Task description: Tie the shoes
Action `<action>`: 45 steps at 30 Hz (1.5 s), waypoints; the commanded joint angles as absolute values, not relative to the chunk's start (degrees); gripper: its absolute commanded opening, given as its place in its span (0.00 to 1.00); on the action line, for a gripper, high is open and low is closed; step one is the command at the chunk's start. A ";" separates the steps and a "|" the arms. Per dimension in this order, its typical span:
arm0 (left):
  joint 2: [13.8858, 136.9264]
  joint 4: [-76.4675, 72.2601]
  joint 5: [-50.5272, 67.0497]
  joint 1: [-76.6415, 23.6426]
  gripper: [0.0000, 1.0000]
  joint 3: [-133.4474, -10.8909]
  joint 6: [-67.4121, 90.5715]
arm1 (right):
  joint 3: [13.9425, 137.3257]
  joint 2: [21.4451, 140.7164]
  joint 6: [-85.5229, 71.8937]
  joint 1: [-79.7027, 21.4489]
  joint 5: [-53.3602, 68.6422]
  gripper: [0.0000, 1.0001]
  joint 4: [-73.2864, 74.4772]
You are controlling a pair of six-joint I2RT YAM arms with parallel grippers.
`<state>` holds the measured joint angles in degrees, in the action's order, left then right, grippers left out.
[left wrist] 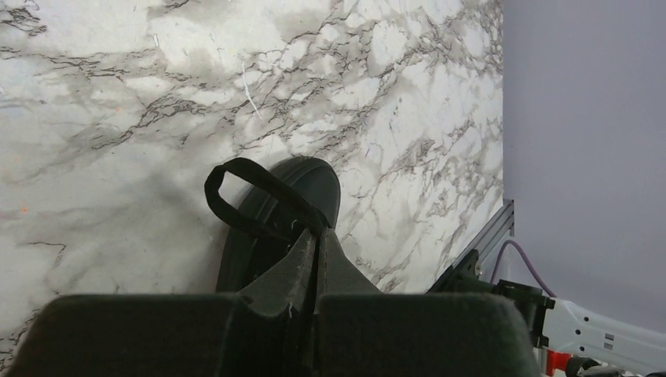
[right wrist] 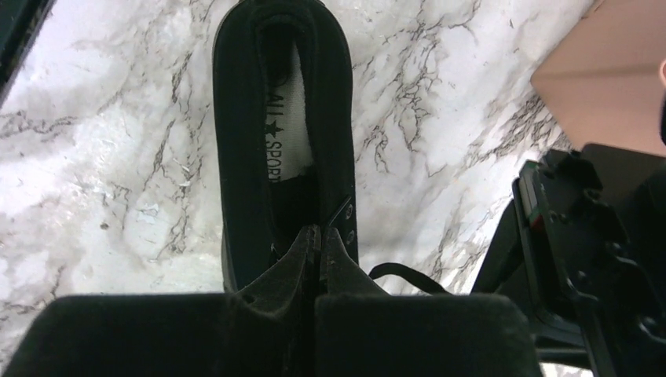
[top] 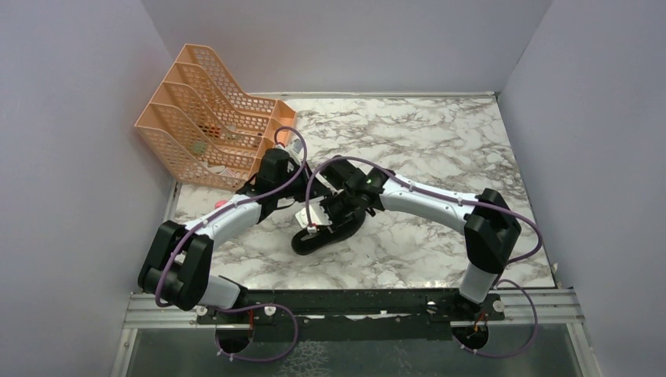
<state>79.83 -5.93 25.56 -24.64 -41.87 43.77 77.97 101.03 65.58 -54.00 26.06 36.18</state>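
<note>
All-black low-cut shoe (top: 326,234) sits upright on its sole on the white grey-veined marble table (top: 424,141). It is about mid-table, angled diagonally, directly under both wrists where the two arms meet.

Left gripper (left wrist: 318,236): fingers pressed together, no gap, pinching a thin black lace loop (left wrist: 236,188). The loop stands up and out to the left of the fingertips, over the shoe's rounded toe (left wrist: 308,177). The toe points away from this camera.

Right gripper (right wrist: 322,233): fingers also pressed together, tips down at the eyelet area on the shoe's right edge, touching or just above it. Cannot tell if lace is caught between them. A loose black lace end (right wrist: 400,275) curves out to the right from just beside the fingertips and lies on the marble. The right wrist view looks into the shoe opening, with the white printed insole (right wrist: 294,118) visible and the heel at the far end.

Orange perforated plastic file rack (top: 212,118) is at the back left of the table against the wall, well apart from the shoe. Black hardware of the left arm (right wrist: 573,236) is close on the right side of the right wrist view.
</note>
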 commanded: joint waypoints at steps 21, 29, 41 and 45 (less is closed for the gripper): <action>75.73 -17.51 27.07 -24.26 0.00 -35.82 52.83 | 70.83 95.29 68.62 -56.19 27.60 0.01 35.78; 76.95 -15.89 27.32 -24.43 0.00 -35.87 51.92 | 69.71 91.65 58.95 -58.45 23.91 0.14 37.17; 77.08 -15.80 27.68 -24.55 0.00 -35.67 51.93 | 67.42 79.14 34.04 -58.45 24.35 0.52 39.03; 77.17 -15.00 27.77 -24.61 0.00 -36.24 51.28 | 61.41 72.97 9.49 -57.70 19.49 0.75 28.57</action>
